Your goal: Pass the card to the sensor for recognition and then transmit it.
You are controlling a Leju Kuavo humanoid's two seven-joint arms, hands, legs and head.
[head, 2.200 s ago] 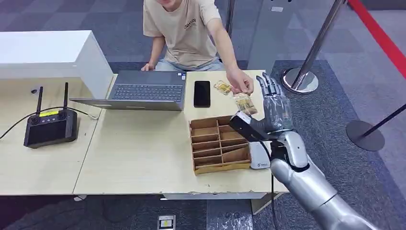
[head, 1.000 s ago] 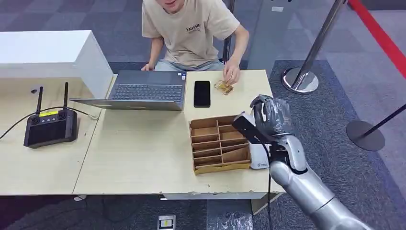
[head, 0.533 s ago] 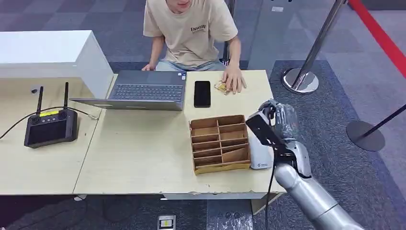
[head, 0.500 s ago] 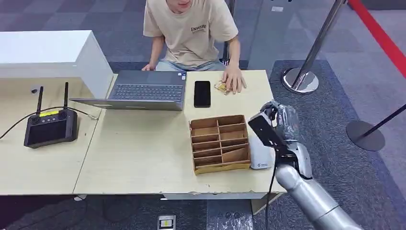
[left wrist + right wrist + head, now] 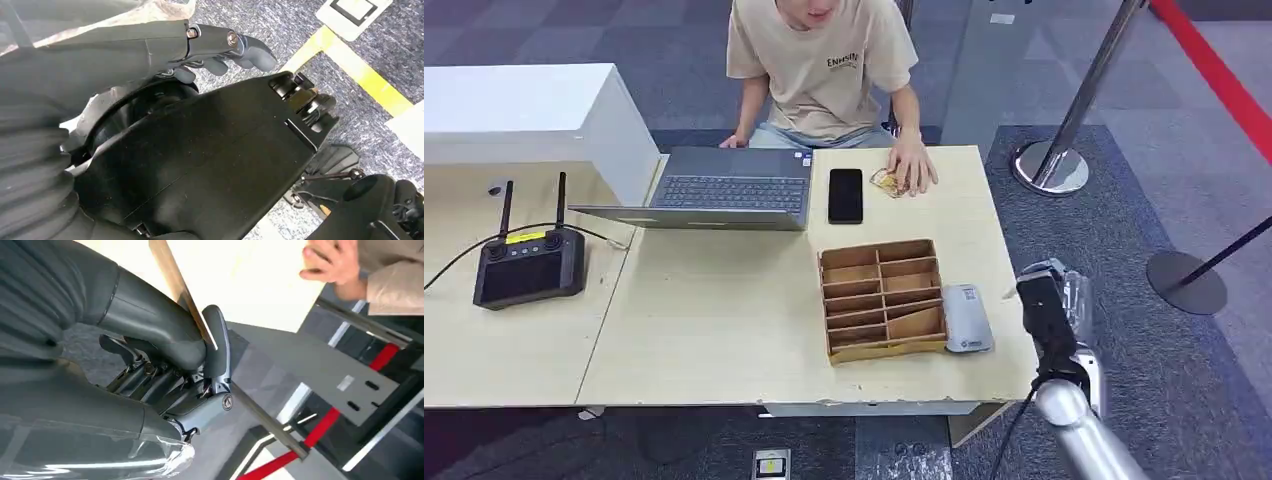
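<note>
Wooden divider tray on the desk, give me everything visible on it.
The brown wooden compartment tray lies flat on the light wooden desk, near its front right corner. It looks like thin plywood or cardboard, rectangular and open-topped, turned slightly askew to the desk's edge. Inner partitions split it into two columns of shallow slots; the slots look empty. A grey flat sensor pad lies right beside its right wall; contact cannot be told. Nothing else touches it, and a black phone lies further back.

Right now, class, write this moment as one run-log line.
right robot hand: pinches card, off table edge | sensor: on table beside wooden tray | person's hand: resting at far edge
</note>
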